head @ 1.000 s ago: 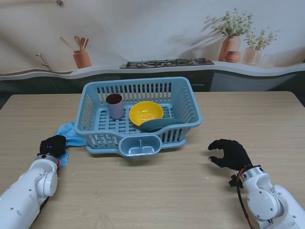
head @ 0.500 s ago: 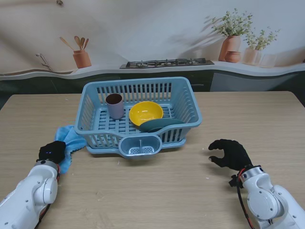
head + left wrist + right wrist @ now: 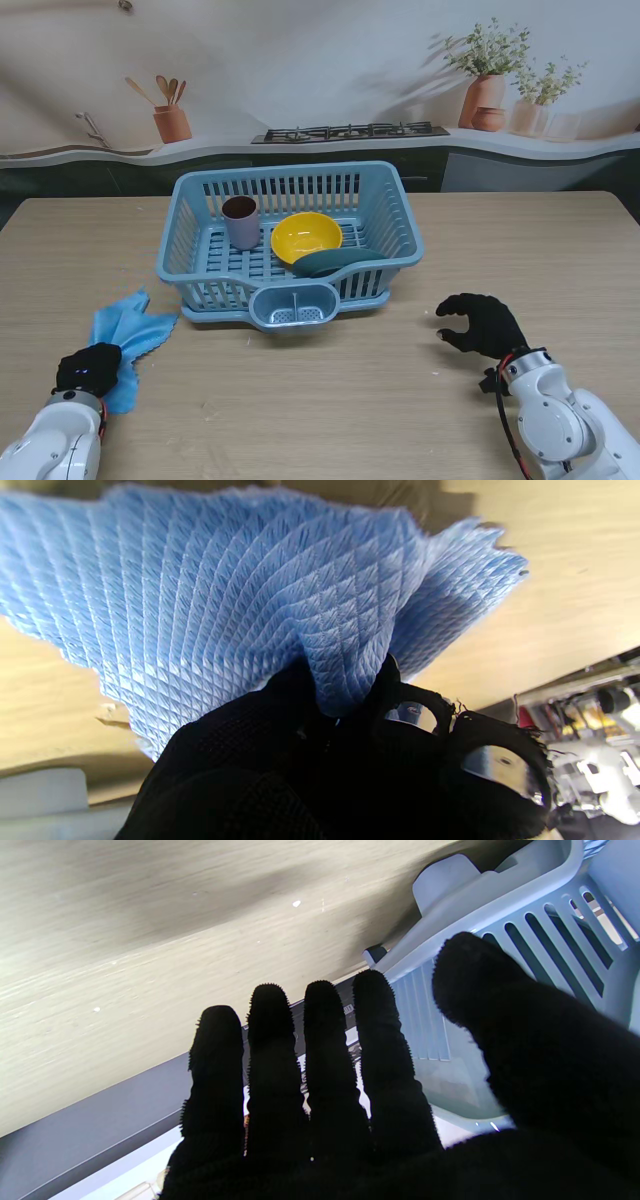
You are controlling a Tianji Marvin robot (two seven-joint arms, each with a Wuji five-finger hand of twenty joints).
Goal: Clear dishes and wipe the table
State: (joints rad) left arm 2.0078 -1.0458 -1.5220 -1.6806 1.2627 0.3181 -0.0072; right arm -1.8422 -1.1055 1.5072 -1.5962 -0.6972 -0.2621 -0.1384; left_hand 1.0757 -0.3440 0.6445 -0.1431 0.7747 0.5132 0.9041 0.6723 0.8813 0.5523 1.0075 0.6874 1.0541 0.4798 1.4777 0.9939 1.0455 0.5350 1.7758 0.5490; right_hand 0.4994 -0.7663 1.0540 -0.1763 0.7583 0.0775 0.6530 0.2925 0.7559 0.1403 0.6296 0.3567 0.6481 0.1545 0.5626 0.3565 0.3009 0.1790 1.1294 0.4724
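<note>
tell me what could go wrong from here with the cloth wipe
The left robot hand pinches only one bunched corner of the blue cloth, so it may slip out mid-wipe. The loose end trails close to the dish rack and could snag its base. Bunched like this, the cloth would likely wipe only a narrow strip of the table.
</note>
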